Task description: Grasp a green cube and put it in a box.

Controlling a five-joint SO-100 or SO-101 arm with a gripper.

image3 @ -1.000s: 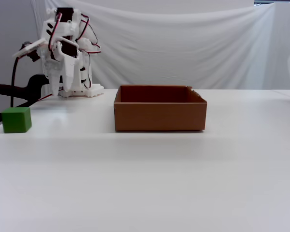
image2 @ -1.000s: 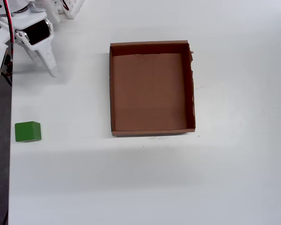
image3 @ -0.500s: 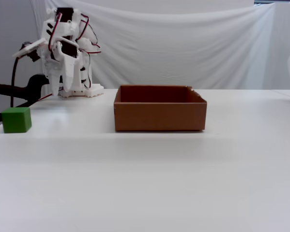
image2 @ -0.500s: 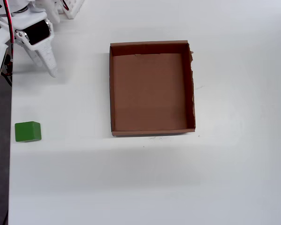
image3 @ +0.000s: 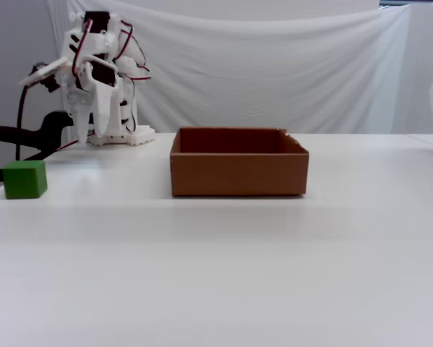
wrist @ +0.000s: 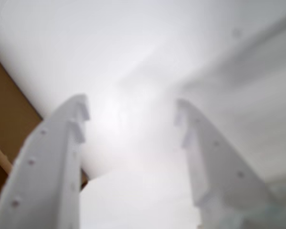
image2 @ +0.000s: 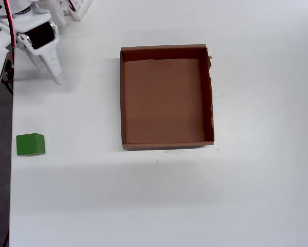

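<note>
The green cube [image2: 30, 144] sits near the table's left edge in the overhead view, and at the far left in the fixed view [image3: 24, 179]. The brown cardboard box [image2: 164, 48] lies empty mid-table, right of the cube [image3: 238, 173]. My white gripper [image2: 57, 78] hangs at the back left corner above the table, well behind the cube and left of the box [image3: 89, 136]. In the wrist view the gripper [wrist: 131, 110] is open, with only blurred white table between its fingers. The cube is out of the wrist view.
The arm's base [image3: 118, 134] stands at the back left corner. A dark cable [image3: 21, 134] runs off the table's left side. The table edge [image2: 11, 170] runs close to the cube's left. A blurred brown patch [wrist: 4, 109] fills the wrist view's left edge.
</note>
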